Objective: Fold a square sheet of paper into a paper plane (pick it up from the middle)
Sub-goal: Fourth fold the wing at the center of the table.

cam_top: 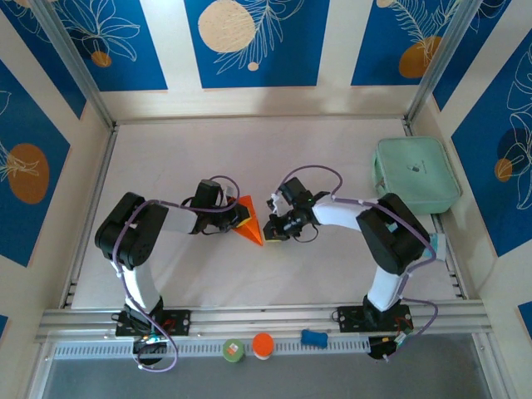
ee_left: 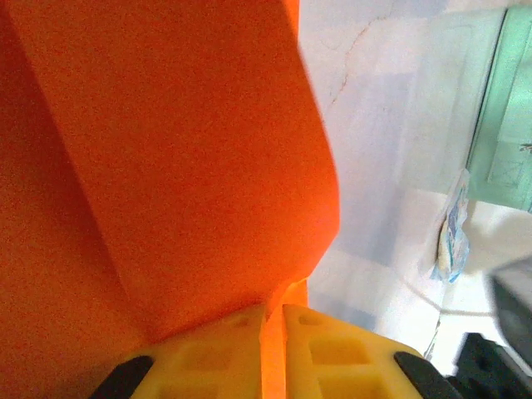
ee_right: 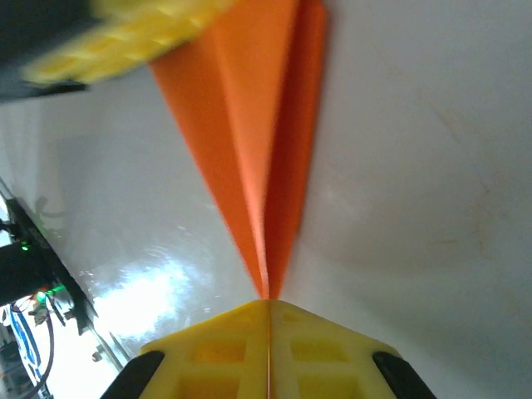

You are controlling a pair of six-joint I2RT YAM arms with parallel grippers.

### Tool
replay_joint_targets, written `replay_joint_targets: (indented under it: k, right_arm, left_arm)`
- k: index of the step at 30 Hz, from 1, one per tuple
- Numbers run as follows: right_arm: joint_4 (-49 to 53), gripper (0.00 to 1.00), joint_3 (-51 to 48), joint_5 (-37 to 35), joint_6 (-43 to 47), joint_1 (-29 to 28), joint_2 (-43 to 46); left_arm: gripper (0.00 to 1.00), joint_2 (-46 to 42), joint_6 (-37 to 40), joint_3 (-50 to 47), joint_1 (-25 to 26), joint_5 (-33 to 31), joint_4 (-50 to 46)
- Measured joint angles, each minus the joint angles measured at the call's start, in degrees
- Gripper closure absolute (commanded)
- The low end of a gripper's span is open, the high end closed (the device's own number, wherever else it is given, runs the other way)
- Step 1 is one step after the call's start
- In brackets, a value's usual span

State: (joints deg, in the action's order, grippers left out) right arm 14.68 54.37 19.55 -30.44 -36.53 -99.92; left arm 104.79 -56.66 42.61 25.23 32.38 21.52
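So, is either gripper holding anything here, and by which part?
Both hold the plane: the right gripper pinches its pointed tip, the left gripper grips its wide end.

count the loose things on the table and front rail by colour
orange: 2, paper plane and round disc
green: 2, mint case and round piece
blue: 2, small piece and blue-and-white packet
total: 6

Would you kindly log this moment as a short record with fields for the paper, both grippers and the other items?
paper: paper plane, folded to a narrow dart, between the two arms
left gripper: holding the plane's wide end
right gripper: shut on its pointed tip
case: mint-green case, far right, apart from both arms
near rail: orange disc, blue piece
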Motion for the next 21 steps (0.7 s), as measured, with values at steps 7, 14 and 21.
replay_joint_targets:
  k: [7, 14, 21]
  right_arm:
    - [-1.2, 0.93, 1.1, 0.7, 0.0, -1.0, 0.6]
    - [-1.6, 0.93, 1.2, 2.4, -0.7, -2.1, -4.2]
    - [-1.3, 0.93, 1.4, 2.9, -0.6, -2.1, -6.0]
  left_arm:
    - [0.86, 0.0, 0.0, 0.0, 0.0, 0.0, -0.1]
    - [0.86, 0.0, 0.0, 0.0, 0.0, 0.0, -0.1]
    - [0.85, -0.1, 0.0, 0.1, 0.0, 0.0, -0.6]
